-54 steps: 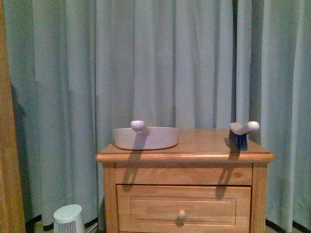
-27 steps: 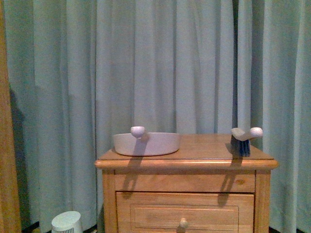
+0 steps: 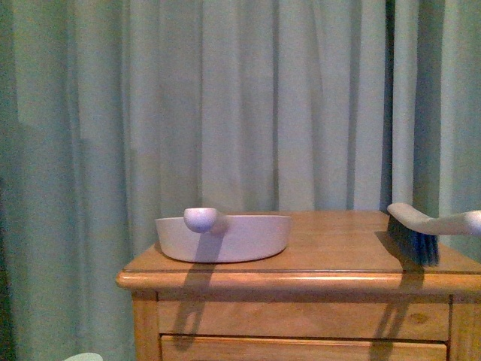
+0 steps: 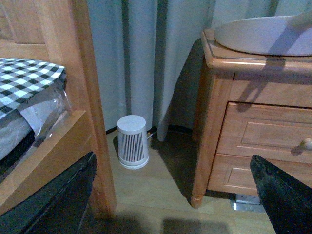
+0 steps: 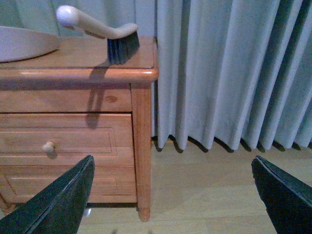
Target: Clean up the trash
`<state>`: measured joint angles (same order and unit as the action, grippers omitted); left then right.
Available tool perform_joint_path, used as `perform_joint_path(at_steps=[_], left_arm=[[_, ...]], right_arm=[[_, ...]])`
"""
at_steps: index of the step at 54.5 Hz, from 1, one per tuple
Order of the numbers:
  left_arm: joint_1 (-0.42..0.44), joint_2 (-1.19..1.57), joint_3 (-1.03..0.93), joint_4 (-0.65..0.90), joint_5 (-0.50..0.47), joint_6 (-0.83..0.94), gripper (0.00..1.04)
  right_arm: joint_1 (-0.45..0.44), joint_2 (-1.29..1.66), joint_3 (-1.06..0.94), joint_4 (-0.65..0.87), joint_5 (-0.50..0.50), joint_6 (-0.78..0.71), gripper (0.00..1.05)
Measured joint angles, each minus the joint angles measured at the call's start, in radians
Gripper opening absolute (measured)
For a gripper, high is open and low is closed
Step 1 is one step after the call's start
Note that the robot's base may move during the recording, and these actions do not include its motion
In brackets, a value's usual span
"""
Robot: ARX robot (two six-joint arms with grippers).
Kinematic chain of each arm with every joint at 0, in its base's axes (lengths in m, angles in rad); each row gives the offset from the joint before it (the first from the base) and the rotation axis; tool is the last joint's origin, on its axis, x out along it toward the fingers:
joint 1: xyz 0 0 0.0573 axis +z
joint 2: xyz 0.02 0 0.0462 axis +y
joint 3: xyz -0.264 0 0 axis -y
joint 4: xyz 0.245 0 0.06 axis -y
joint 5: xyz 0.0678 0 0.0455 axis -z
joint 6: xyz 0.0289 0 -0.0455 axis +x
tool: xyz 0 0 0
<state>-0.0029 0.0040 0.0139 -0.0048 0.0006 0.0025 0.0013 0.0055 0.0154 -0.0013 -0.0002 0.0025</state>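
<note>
**Two hands open, both empty; trash not located**

Front view: pale beige dustpan (image 3: pixel 225 239) sits on the wooden counter (image 3: pixel 331 248), toward its left side, with its rounded handle knob (image 3: pixel 201 219) facing the camera. A hand brush (image 3: pixel 421 226) stands on dark bristles near the counter's right edge, well apart from the dustpan, its handle running out of the frame to the right. A grey-blue curtain (image 3: pixel 225 105) hangs behind. Neither arm shows in this view.

Left wrist view: the left hand (image 4: pixel 171 161) is spread wide. Its dark fingers (image 4: pixel 58 204) sit at the two lower corners of the frame with nothing between them. A small white ribbed canister (image 4: pixel 133 142) stands on the floor between a wooden bed frame (image 4: pixel 87 73) and the counter. A black-and-white checked cloth (image 4: pixel 24 83) lies on the bed.

Right wrist view: the right hand (image 5: pixel 172 162) is likewise spread wide, fingers (image 5: pixel 53 204) far apart, gripping nothing. It faces the counter's right front corner, a drawer knob (image 5: pixel 48 146) and the wood floor (image 5: pixel 219 185).

Trash: its position cannot be told from any of the three views.
</note>
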Motion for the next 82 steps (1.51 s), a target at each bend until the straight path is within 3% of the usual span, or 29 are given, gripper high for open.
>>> perform_joint_path(at_steps=[51, 53, 58, 63, 70, 82], left_arm=[[0.000, -0.001, 0.000, 0.000, -0.001, 0.000, 0.97], [0.010, 0.017, 0.012, -0.037, 0.039, -0.016, 0.97], [0.024, 0.184, 0.095, -0.190, 0.142, -0.040, 0.97], [0.000, 0.421, 0.198, -0.111, 0.138, -0.019, 0.97], [-0.131, 0.829, 0.522, -0.031, 0.042, 0.102, 0.97], [-0.307, 1.255, 0.934, -0.145, -0.098, 0.132, 0.97]], right_arm=[[0.000, 0.000, 0.000, 0.000, -0.001, 0.000, 0.97], [0.000, -0.001, 0.000, 0.000, -0.001, 0.000, 0.97], [0.000, -0.001, 0.000, 0.000, -0.001, 0.000, 0.97], [0.000, -0.001, 0.000, 0.000, 0.000, 0.000, 0.97], [0.000, -0.001, 0.000, 0.000, 0.000, 0.000, 0.97], [0.000, -0.001, 0.000, 0.000, 0.000, 0.000, 0.97]])
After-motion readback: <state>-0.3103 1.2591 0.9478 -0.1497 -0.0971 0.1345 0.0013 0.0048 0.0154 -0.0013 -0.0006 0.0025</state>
